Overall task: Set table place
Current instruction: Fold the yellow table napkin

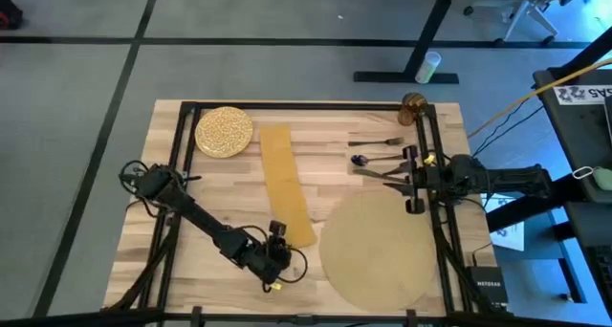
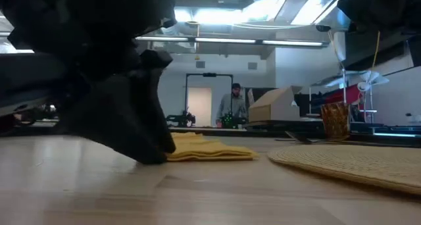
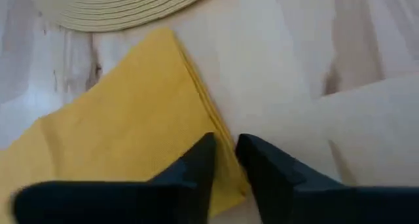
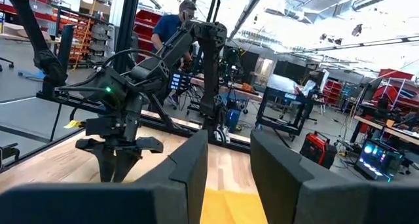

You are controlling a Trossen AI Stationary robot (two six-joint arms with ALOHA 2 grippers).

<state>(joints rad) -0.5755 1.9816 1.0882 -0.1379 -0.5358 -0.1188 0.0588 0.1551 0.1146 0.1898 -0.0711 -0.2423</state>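
1. At the bottom of the high view, the left gripper [image 1: 276,243] sits low at the near end of the napkin [image 1: 287,184]. In its wrist view the fingers [image 3: 190,168] are nearly pressed together, with only a thin gap between them, closed on the napkin's corner edge; we see it pinched between them.
2. The napkin is a long yellow strip running from the lower middle of the high view up toward the plate. We judge it light, soft and floppy, so it will drag and fold if lifted by one end. A pinch at the corner edge, where the layers stack, looks the best hold.
3. Lower right lies the round placemat [image 1: 375,249], flat on the table [image 1: 239,179]. It seems thin and bendy, better slid than lifted.
4. At middle right the right gripper [image 1: 412,182] hovers over the placemat's upper edge, beside the cutlery. Its fingers [image 4: 186,168] stand spread and empty.
5. Just above it lie the spoon [image 1: 371,160] and fork [image 1: 377,141]: hard, thin, slippery, best taken mid-handle.
6. Upper left sits the plate [image 1: 224,131], upper right the glass [image 1: 413,107]; both are breakable.
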